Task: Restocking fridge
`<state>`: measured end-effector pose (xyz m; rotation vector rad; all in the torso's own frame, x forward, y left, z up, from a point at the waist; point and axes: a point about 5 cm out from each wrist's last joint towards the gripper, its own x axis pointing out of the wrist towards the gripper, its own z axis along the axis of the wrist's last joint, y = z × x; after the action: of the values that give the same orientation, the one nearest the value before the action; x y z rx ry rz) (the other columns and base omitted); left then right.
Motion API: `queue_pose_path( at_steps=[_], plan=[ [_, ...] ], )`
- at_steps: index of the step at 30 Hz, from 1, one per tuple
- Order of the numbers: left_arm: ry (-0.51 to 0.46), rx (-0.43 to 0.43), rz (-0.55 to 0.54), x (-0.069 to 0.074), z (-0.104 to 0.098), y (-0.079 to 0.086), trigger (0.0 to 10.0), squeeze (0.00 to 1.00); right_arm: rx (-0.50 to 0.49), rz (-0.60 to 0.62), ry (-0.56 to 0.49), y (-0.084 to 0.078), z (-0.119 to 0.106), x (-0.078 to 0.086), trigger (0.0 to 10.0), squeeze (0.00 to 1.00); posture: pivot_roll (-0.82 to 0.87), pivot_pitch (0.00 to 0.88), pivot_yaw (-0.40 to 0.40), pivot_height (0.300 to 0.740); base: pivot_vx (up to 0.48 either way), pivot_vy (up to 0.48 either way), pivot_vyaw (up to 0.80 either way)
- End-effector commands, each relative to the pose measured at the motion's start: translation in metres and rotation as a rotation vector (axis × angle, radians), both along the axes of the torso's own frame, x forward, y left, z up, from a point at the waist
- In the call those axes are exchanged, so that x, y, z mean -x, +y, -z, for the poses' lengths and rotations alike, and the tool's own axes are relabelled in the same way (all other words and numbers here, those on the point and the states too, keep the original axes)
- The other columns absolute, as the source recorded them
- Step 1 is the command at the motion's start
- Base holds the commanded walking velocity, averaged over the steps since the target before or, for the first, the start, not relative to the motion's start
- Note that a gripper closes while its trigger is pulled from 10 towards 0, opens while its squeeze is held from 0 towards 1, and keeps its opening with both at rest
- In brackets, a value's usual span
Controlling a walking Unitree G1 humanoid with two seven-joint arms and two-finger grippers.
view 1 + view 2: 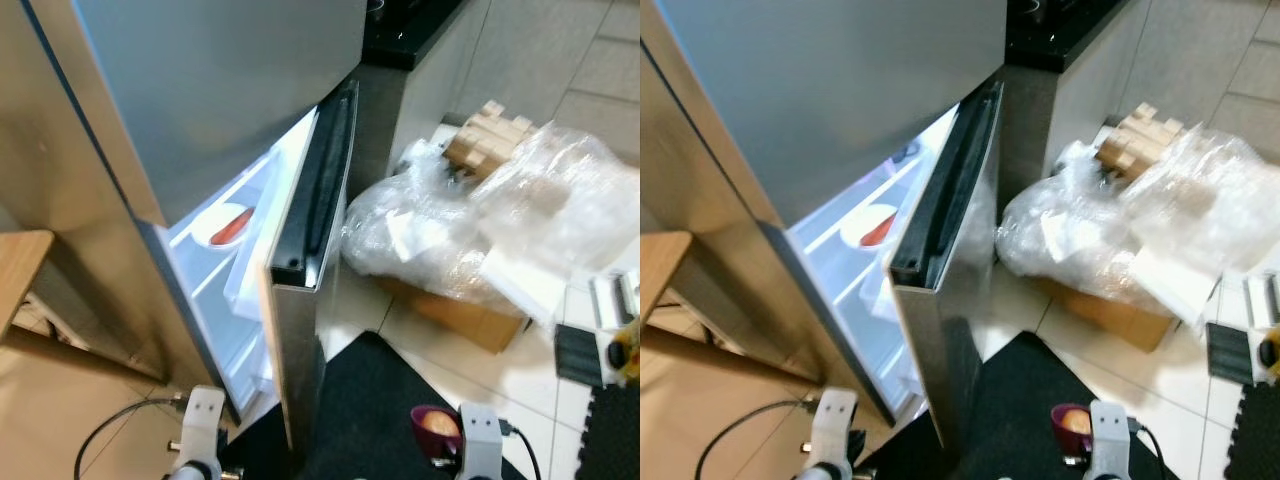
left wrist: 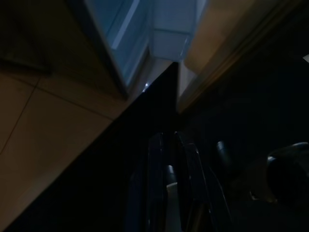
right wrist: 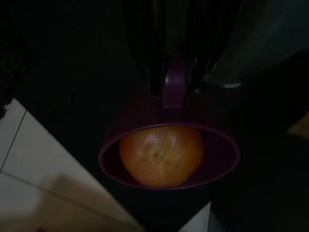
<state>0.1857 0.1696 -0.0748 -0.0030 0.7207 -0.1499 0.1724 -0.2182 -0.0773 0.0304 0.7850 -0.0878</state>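
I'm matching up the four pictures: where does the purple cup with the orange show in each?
Left eye view: cup at the bottom edge, right of centre, beside the right arm.
Right eye view: cup at the bottom edge, right of centre.
Left wrist view: cannot make it out.
Right wrist view: cup at centre, orange inside, handle in the right tool.
Shared landmark: the black mat.
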Motion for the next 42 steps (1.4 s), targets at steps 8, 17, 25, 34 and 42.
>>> queue_pose_path(
  at_steps=[8,17,25,34,42],
  plan=[
    [0.02,-0.008,-0.002,0.006,0.003,0.002,10.0,0.0,-0.007,-0.011,0.028,0.005,0.005,0.008,10.0,0.0,-0.18,0.12,0.044,0.74,0.0,0.0,0.0],
    [0.014,-0.004,-0.028,0.006,0.003,0.004,10.0,0.0,-0.001,-0.006,0.033,0.0,0.003,0.006,10.0,0.0,-0.18,0.122,0.043,0.74,0.0,-0.213,0.0],
    [-0.116,-0.031,-0.068,-0.019,-0.014,0.014,10.0,0.0,0.005,-0.003,0.032,-0.003,0.003,0.008,10.0,0.0,-0.18,0.126,0.044,0.74,0.0,0.0,0.0],
    [-0.436,0.094,0.009,-0.081,-0.069,0.005,10.0,0.0,0.004,-0.017,0.015,0.005,0.003,0.004,10.0,0.0,-0.18,0.131,0.037,0.74,0.0,0.0,0.0],
    [-0.509,0.105,0.233,-0.101,-0.089,-0.023,10.0,0.0,0.005,-0.006,0.006,-0.003,0.002,0.007,10.0,0.0,-0.19,0.135,0.045,0.74,0.0,-0.12,0.0]
  ],
)
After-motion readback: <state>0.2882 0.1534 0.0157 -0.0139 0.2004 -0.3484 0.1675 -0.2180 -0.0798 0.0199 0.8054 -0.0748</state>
